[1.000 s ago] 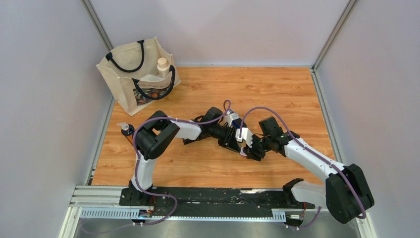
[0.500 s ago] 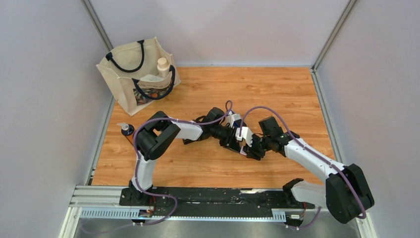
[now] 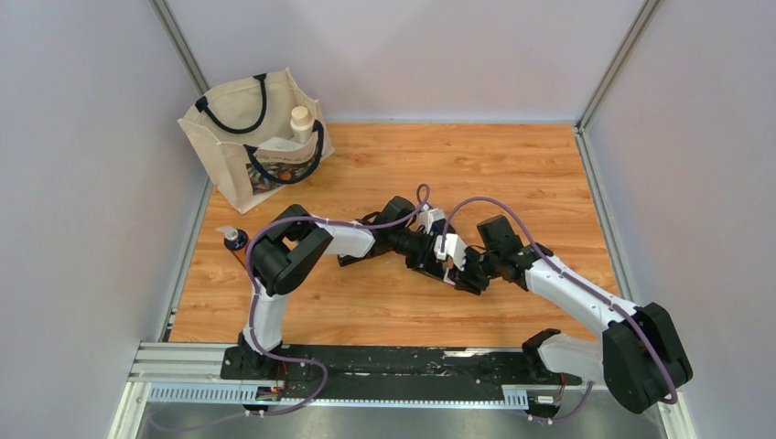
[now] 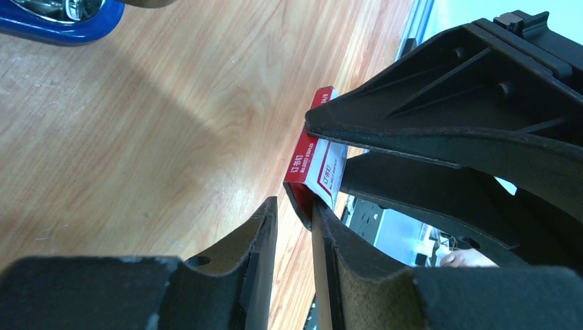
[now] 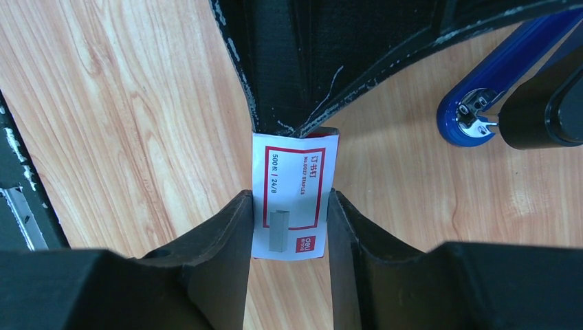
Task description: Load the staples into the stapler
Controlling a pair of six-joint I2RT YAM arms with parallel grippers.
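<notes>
The staples' small white box with red print point(image 5: 294, 192) is held above the wooden table between both grippers. My right gripper point(image 5: 291, 196) is shut on its two long sides. My left gripper point(image 4: 294, 203) comes from the opposite side, its fingertips point(image 5: 275, 117) nearly closed on the box's far end; the red end of the box point(image 4: 309, 165) sits at those tips. No loose staple strip shows. The blue stapler point(image 5: 481, 103) lies on the table just beyond, and also shows in the left wrist view point(image 4: 62, 17). In the top view both grippers point(image 3: 450, 263) meet at mid-table.
A cream tote bag point(image 3: 256, 137) holding a white bottle point(image 3: 300, 119) stands at the far left. A small dark-capped bottle point(image 3: 236, 240) stands by the left arm. The metal rail point(image 3: 366, 366) runs along the near edge.
Both grippers, with the box between them, have barely moved. Otherwise nothing has changed.
</notes>
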